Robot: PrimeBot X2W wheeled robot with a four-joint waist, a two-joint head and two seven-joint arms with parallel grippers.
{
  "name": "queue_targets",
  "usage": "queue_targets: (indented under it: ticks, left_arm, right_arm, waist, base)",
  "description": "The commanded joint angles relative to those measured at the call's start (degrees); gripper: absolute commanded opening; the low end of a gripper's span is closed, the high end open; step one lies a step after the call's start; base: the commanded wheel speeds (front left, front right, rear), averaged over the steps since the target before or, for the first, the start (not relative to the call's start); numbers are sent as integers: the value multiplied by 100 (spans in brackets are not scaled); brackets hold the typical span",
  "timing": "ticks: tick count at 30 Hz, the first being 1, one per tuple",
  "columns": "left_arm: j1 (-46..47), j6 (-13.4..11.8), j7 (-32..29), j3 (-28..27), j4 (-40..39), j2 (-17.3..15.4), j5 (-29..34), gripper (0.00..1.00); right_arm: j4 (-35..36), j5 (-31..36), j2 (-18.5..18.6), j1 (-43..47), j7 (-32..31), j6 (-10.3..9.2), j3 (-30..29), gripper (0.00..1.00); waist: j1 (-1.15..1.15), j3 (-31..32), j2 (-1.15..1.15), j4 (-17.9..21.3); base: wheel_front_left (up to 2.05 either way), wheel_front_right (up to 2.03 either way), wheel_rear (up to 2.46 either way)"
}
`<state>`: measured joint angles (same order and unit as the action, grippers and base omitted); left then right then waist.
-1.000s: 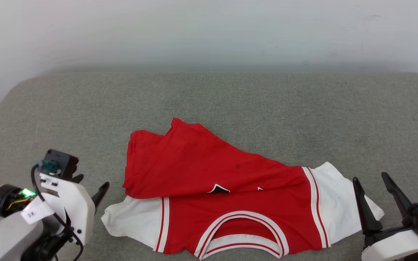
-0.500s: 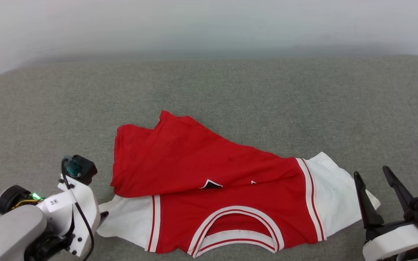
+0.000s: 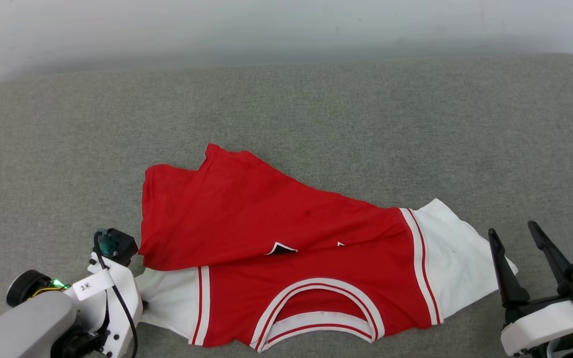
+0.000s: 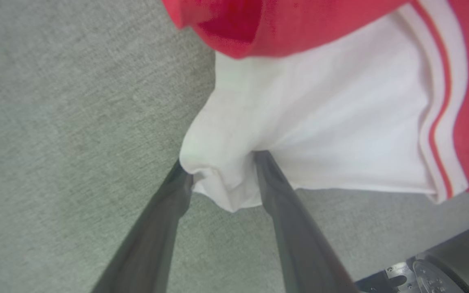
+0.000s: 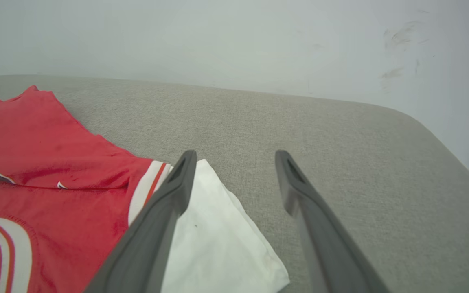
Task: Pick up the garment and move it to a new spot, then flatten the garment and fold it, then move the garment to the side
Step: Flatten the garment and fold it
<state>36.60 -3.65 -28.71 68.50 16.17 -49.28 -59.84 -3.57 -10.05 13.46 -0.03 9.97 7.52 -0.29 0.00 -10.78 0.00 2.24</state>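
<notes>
Grey cushion (image 3: 316, 109) bears one garment (image 3: 266, 214) between left gripper (image 4: 222, 162) and right gripper (image 3: 512, 229).

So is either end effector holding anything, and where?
Nothing clearly held. Left end effector straddles the white sleeve edge of the shirt, fingers apart; right end effector is open by the other sleeve.

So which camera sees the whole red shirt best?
The head view: almost the whole garment fits in it. The left wrist view shows one white sleeve between the fingers of the left gripper; the right wrist view, the other sleeve and some red.
</notes>
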Motion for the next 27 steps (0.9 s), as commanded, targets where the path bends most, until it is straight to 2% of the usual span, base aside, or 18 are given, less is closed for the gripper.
queue_targets:
  ticks: [1, 4, 8, 10, 14, 17, 22, 27]
  left_arm:
    - [-283, 9, -11, 172, 83, 206, -37, 0]
    - [-319, -76, 390, -31, 84, 238, -96, 0]
    - [-456, -354, 1246, -489, -171, 301, -276, 0]
    - [-591, -488, 1571, -665, -359, 266, -380, 0]
    - [-730, -752, 1929, -772, -850, 149, -285, 0]
    - [-786, -940, 2065, -836, -1240, 38, -212, 0]
    - [-812, -1243, 2209, -920, -1810, -114, -84, 0]
    - [-811, -1514, 2338, -1007, -2252, -204, 18, 0]
  right_arm:
    - [8, -7, 31, -49, -10, -6, -12, 100]
    - [57, 0, 103, -90, -38, -6, -54, 100]
    - [173, 20, 385, -183, -211, -6, -138, 100]
    - [303, -14, 607, -244, -440, -6, -124, 100]
    - [513, -240, 1285, -423, -1053, -6, -23, 100]
    - [678, -611, 1921, -544, -1819, -6, 265, 100]
    - [974, -1688, 2902, -796, -3344, -6, 928, 100]
    - [1009, -2650, 3541, -1069, -4678, -6, 1571, 100]
  waist:
    - [0, 26, 0, -8]
    - [0, 148, 0, -20]
    - [0, 325, 0, -54]
    - [0, 417, 0, -80]
    - [0, 544, 0, -164]
    - [0, 585, 0, -219]
    - [0, 555, 0, -297]
    - [0, 418, 0, -366]
  base:
    - [0, 0, 0]
    - [0, 0, 0]
    - [0, 0, 0]
    - [0, 0, 0]
    - [0, 0, 0]
    - [0, 0, 0]
    - [0, 0, 0]
    - [0, 0, 0]
